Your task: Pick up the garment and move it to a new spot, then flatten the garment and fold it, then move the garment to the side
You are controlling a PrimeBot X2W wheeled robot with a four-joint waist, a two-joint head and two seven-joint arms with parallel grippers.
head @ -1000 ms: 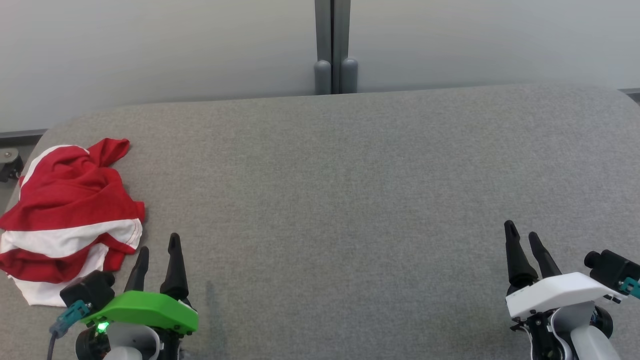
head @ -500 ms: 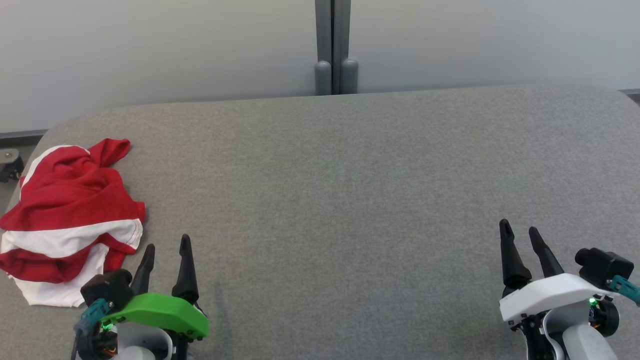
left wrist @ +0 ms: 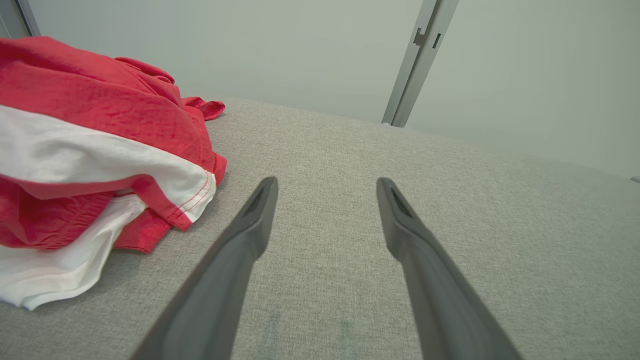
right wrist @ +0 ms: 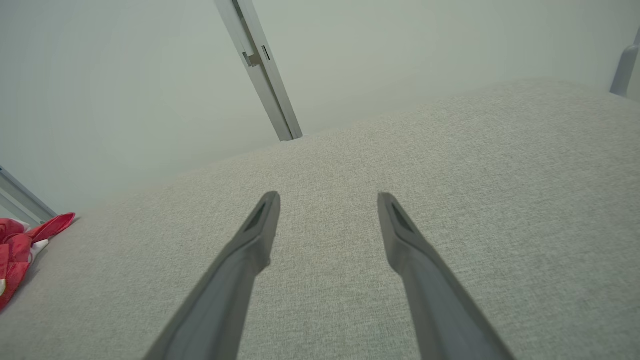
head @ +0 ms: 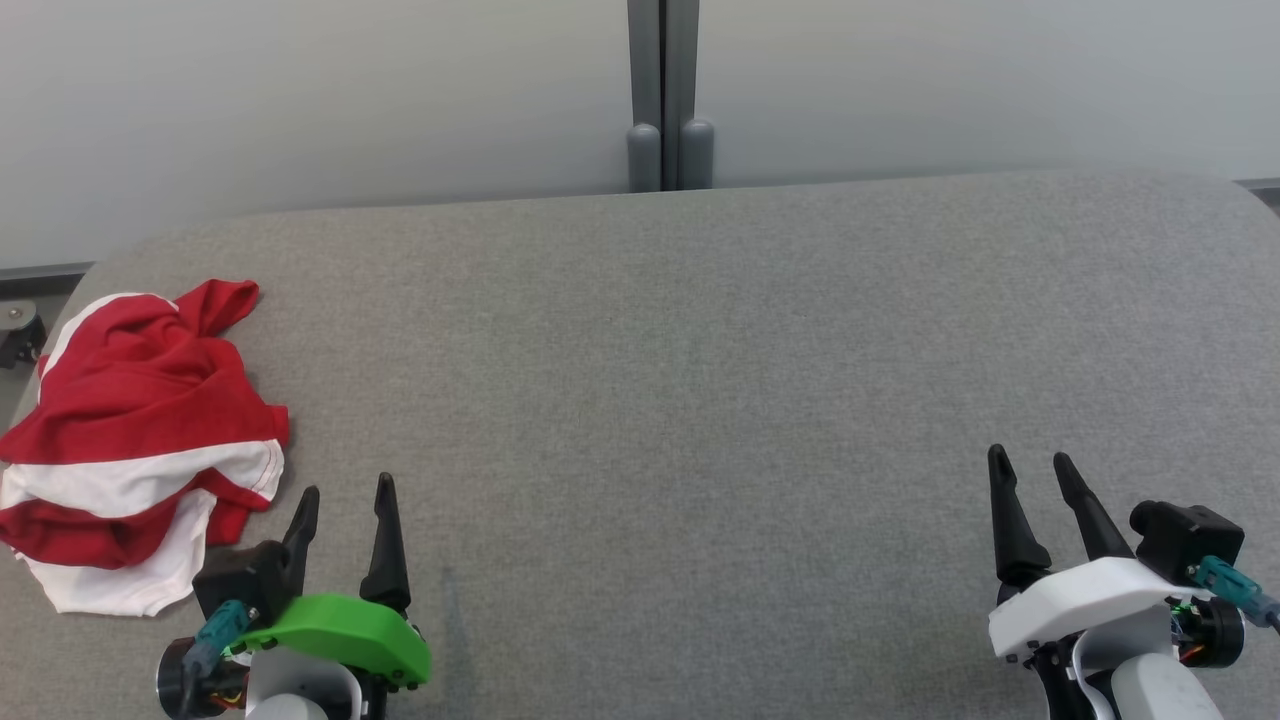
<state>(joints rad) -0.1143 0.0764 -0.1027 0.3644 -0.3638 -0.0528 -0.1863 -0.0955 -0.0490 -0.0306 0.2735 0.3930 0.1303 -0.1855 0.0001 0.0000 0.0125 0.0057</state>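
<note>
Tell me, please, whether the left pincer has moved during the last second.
Yes. In the head view the left pincer has shifted right and slightly back toward the robot, away from the red-and-white garment, which has stayed put.

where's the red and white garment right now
In the head view the garment lies crumpled at the left edge of the grey table, just left of the open left gripper, untouched.

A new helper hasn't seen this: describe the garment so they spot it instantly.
Start at the wide grey padded table; go to its left end, beside the green-capped left gripper. The garment lies crumpled there, red with white bands against plain grey.
</note>
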